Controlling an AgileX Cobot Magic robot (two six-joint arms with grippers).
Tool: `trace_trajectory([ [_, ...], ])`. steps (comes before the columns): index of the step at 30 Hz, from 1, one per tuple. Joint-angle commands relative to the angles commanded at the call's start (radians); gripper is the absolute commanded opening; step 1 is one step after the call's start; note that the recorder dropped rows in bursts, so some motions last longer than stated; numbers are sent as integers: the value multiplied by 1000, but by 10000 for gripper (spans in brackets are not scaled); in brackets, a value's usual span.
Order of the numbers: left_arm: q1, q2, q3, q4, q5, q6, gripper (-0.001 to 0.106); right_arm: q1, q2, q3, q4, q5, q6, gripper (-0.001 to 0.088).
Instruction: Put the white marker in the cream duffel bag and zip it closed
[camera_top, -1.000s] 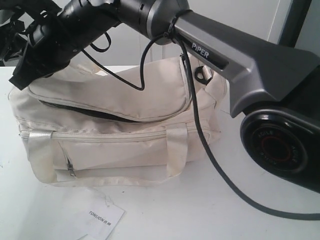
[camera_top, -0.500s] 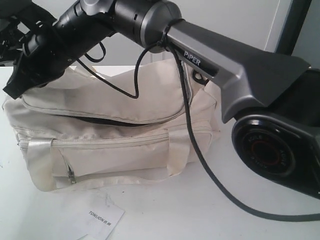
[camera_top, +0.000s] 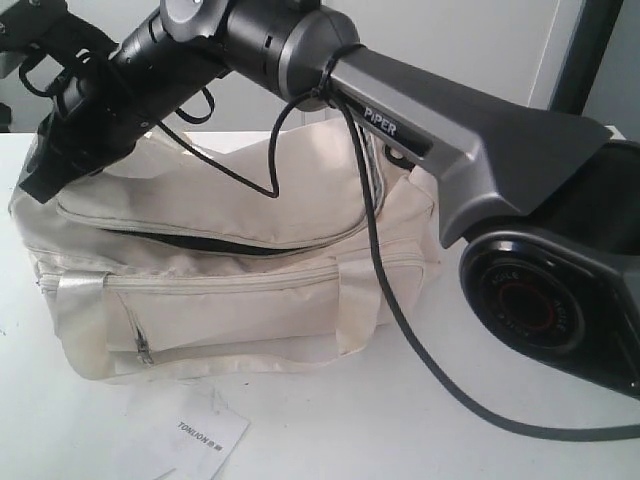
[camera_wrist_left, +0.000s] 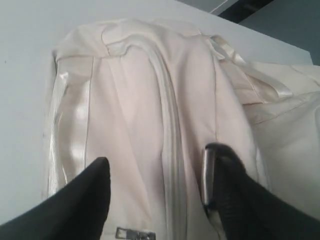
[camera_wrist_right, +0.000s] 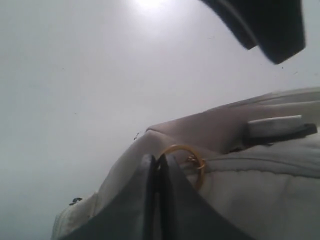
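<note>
The cream duffel bag (camera_top: 230, 260) lies on the white table, its top flap still showing a narrow dark gap along the front. My right gripper (camera_wrist_right: 157, 162) has reached across to the bag's left end (camera_top: 35, 180) and is shut on the zip's gold ring pull (camera_wrist_right: 196, 159). My left gripper (camera_wrist_left: 155, 172) hangs open above one end of the bag (camera_wrist_left: 150, 100), a finger on each side of the closed zip line, with a metal slider (camera_wrist_left: 135, 233) just below. The white marker is out of view.
A white paper TONLION tag (camera_top: 200, 435) lies on the table in front of the bag. The right arm's black cable (camera_top: 400, 310) drapes over the bag and onto the table. The arm's base joint (camera_top: 535, 310) stands close to the bag's right end.
The right arm barely moved, staying at the bag's left end. The dark gap under the top flap is still there and the bag has shifted a little.
</note>
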Motion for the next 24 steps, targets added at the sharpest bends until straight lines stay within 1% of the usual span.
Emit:
trace_trajectory([
  [2, 0, -27, 72, -59, -11, 57, 640, -13, 0, 0, 2, 3, 4, 0],
  [5, 0, -46, 148, -103, -64, 82, 640, -17, 0, 0, 16, 13, 4, 0],
  [8, 0, -49, 202, -107, -113, 84, 640, -17, 0, 0, 52, 13, 0, 0],
  [11, 0, -49, 250, -163, -129, 104, 640, -17, 0, 0, 52, 13, 0, 0],
  [14, 0, -49, 272, -267, -123, 173, 640, -17, 0, 0, 52, 13, 0, 0],
  [16, 0, -49, 275, -306, -116, 200, 640, -17, 0, 0, 52, 15, 0, 0],
  [20, 0, -37, 275, -311, -122, 204, 640, -17, 0, 0, 52, 23, 1, 0],
  [22, -11, -26, 275, -311, -121, 204, 640, -17, 0, 0, 52, 32, 1, 0],
  [24, -34, -12, 275, -311, -116, 208, 640, -17, 0, 0, 52, 35, 1, 0],
])
